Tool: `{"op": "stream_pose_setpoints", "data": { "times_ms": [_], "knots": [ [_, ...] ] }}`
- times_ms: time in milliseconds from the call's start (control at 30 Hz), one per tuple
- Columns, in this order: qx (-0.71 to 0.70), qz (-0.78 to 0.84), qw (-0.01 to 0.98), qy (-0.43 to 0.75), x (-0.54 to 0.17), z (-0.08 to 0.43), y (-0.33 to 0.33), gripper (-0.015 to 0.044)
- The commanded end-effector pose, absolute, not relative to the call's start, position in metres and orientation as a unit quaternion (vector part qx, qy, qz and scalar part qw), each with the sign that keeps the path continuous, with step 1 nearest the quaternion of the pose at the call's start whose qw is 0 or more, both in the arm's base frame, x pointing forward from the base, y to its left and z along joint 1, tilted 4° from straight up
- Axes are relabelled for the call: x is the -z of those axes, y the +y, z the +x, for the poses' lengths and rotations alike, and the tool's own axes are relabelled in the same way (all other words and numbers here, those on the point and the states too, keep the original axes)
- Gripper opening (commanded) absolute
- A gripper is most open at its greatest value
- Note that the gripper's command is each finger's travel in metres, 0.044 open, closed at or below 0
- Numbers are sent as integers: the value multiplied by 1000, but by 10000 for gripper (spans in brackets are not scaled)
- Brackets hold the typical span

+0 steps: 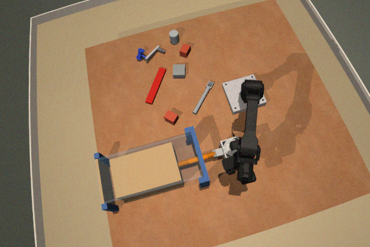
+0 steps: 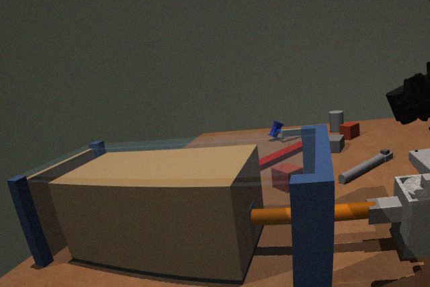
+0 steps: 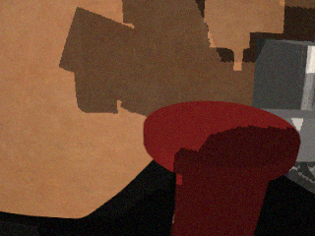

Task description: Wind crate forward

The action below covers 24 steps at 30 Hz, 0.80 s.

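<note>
The tan crate (image 1: 143, 169) (image 2: 149, 221) sits flat inside the clear-panelled cubby. A gap separates its front from the blue frame (image 1: 198, 154) (image 2: 312, 228) at the mouth. An orange rod (image 1: 191, 161) (image 2: 351, 210) runs from the crate front through the frame to the grey winch (image 1: 223, 144) (image 2: 414, 224) (image 3: 281, 74). My gripper (image 3: 201, 155) is shut on the red knob (image 3: 197, 118) of a handle, close beside the winch. The arm hides the grip in the top view. A grey crank piece shows over the winch top in the exterior view, but its key is hidden.
A crank with a blue knob (image 1: 140, 54) (image 2: 275, 129), a grey cylinder (image 1: 174, 37), red blocks (image 1: 185, 50) (image 1: 170, 117), a grey block (image 1: 178, 70), a red bar (image 1: 155, 85) and a grey bar tool (image 1: 202, 99) lie behind the cubby. The arm's base plate (image 1: 231, 91) stands behind the winch.
</note>
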<state>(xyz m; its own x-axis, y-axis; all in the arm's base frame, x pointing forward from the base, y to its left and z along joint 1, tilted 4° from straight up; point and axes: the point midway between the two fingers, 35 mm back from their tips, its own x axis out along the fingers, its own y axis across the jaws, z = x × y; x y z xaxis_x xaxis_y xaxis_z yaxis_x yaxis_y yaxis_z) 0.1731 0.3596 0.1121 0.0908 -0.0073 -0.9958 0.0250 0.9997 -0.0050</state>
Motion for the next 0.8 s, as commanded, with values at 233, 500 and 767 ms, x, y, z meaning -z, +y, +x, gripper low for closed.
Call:
{"op": "stream_pose_setpoints", "data": {
  "times_ms": [233,500,767],
  "knots": [
    [8,-17,720,694,-107,137,354,0],
    [8,-17,720,694,-107,130,350,0],
    [8,-17,720,694,-107,122,346,0]
  ]
}}
